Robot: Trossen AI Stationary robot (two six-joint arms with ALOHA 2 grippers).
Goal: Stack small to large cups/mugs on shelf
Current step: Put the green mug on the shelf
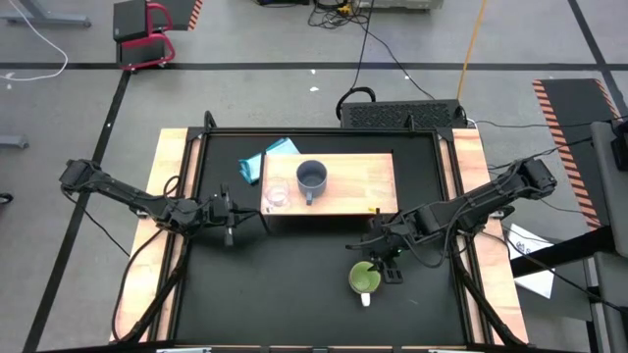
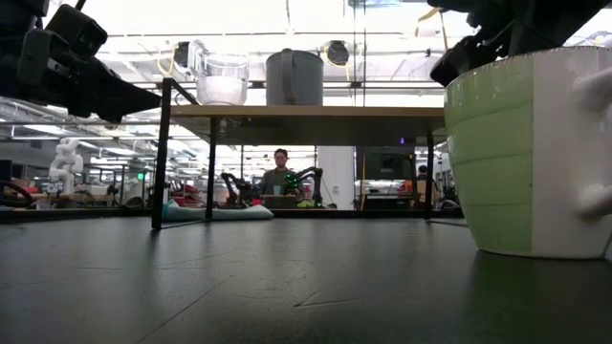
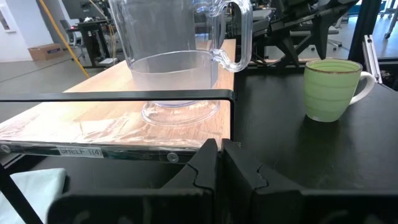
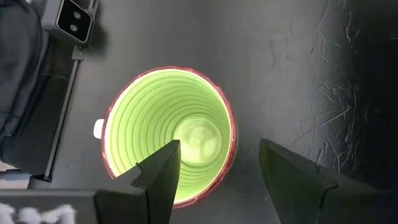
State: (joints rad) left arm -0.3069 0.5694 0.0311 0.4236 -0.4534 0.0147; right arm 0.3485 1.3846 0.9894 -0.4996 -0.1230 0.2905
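The green mug (image 4: 168, 137), upright on the table in front of the shelf (image 1: 353, 181), is seen directly below the right gripper (image 4: 217, 171), whose wide-spread fingers straddle its rim, while the left gripper (image 3: 219, 165), pinched empty, is parked beside the shelf, whose edge label can be read.

Glass cup (image 1: 276, 195), grey mug (image 1: 312, 177) on shelf (image 1: 368, 186); green mug (image 1: 364, 279) on table
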